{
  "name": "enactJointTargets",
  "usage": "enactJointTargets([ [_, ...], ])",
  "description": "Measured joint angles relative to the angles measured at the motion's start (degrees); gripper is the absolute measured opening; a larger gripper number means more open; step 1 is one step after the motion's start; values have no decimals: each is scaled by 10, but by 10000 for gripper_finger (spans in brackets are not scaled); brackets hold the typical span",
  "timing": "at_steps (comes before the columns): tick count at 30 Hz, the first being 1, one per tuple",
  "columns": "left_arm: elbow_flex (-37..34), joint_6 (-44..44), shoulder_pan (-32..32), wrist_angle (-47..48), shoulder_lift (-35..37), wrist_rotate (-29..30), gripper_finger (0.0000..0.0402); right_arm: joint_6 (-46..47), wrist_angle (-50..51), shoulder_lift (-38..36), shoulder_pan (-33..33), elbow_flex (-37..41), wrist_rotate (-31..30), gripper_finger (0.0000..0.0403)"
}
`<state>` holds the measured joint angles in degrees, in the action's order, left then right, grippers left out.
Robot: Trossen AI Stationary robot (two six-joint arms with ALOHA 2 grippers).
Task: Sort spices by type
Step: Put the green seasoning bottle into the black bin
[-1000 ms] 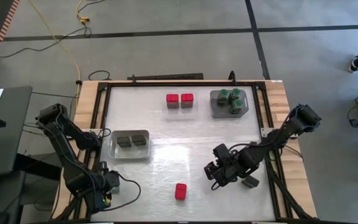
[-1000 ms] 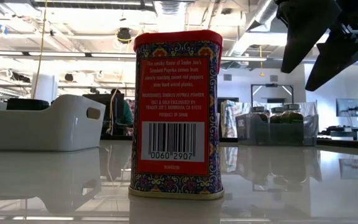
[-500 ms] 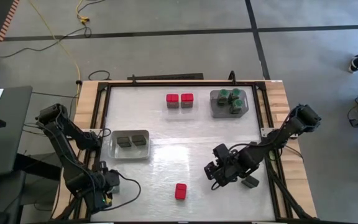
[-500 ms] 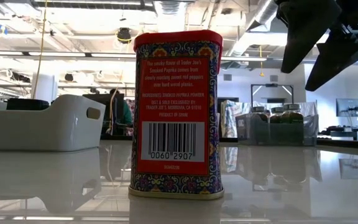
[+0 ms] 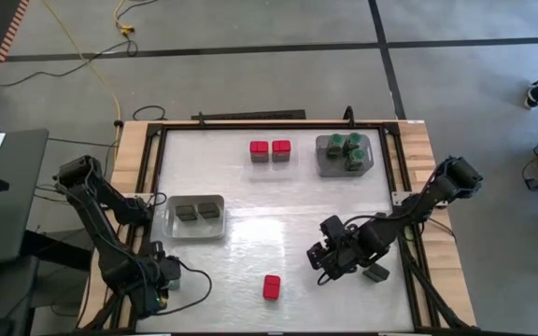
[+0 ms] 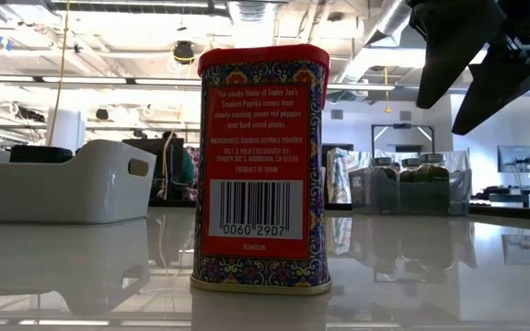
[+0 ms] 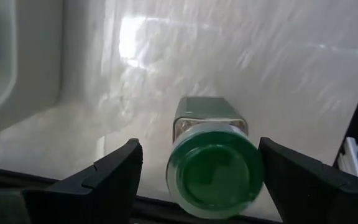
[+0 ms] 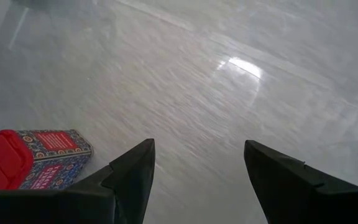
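Three red tins: pair (image 5: 270, 150) at far edge, one (image 5: 271, 287) alone near front, floral sides, barcode. Green-lidded jars (image 5: 346, 149) in grey tray (image 5: 325, 161). Two dark tins (image 5: 199, 213) in white tray (image 5: 168, 224). Left gripper (image 7: 197, 171) spread wide around a green-lidded jar (image 7: 213, 165); right gripper (image 8: 197, 168) apart, empty.

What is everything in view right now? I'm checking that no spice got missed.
Red tins: three; two side by side at the far edge, one alone near the front.
Green-lidded jars: at least three in the grey tray, one at the front left corner.
Dark grey tins: two in the white tray; one beside the right arm.
Table: white.
Left gripper: open around that jar.
Right gripper: open, empty, right of the lone red tin.
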<state>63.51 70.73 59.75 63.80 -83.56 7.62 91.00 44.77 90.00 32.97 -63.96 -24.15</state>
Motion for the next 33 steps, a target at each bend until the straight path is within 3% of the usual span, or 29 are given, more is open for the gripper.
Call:
enactJointTargets([
  [13, -57, -20, -3, -86, 0, -13, 300, 0, 1, 0, 0, 0, 0, 274],
  [25, -57, -27, -6, -89, 0, -14, 194, 0, 1, 0, -1, 0, 0, 274],
  [33, -56, -21, -23, -92, 1, -25, 191, -44, -15, 0, -5, 0, -4, 274],
])
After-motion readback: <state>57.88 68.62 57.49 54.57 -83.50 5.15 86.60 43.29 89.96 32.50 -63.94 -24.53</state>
